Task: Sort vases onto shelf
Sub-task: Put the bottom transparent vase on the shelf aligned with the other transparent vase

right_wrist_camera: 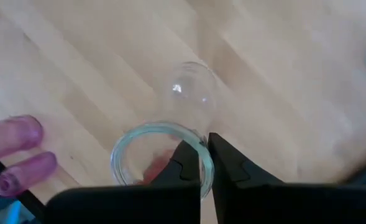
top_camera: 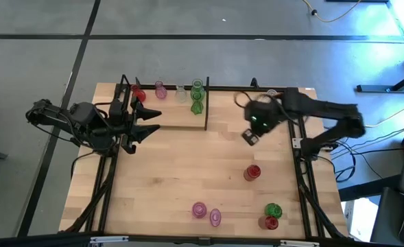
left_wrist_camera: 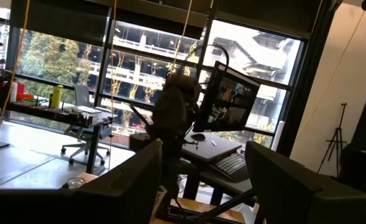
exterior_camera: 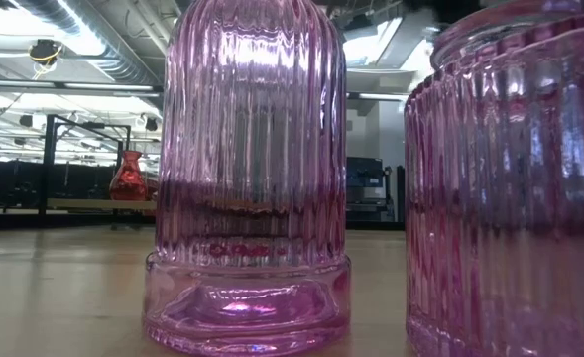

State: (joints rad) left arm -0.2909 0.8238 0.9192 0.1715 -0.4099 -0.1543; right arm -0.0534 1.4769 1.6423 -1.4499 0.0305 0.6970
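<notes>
**Operator:** What am I holding, and where?

**Spotter:** Your right gripper point(right_wrist_camera: 206, 148) is pinching the thin rim of a clear vase point(right_wrist_camera: 170, 118), with the jaws almost together and only the glass wall between them. It is hanging over the bare table point(top_camera: 188, 165), to the right of the shelf point(top_camera: 181, 116). Your left gripper point(top_camera: 159, 121) is waiting at the shelf's front edge, fingers apart and holding nothing.

**Operator:** How is this one going to handle?

**Spotter:** I am judging it light, rigid, slick and breakable. With a grip on one side of the lip, it is probably going to swing or slip. If you are regripping, I'd take it across the narrow neck.

**Operator:** And the count?

**Spotter:** You are looking at five on the shelf:
- one shelf red vase point(top_camera: 138, 95)
- one shelf pink vase point(top_camera: 160, 89)
- one shelf clear vase point(top_camera: 181, 92)
- two shelf green vases point(top_camera: 197, 86)

Five are standing loose toward the near edge:
- a mid-table red vase point(top_camera: 252, 172)
- a corner red vase point(top_camera: 269, 222), touching a loose green vase point(top_camera: 273, 210)
- two loose pink vases point(top_camera: 199, 210), side by side

That is making eleven with yours. I cannot tell what the small pale thing at the far right corner is.
</notes>
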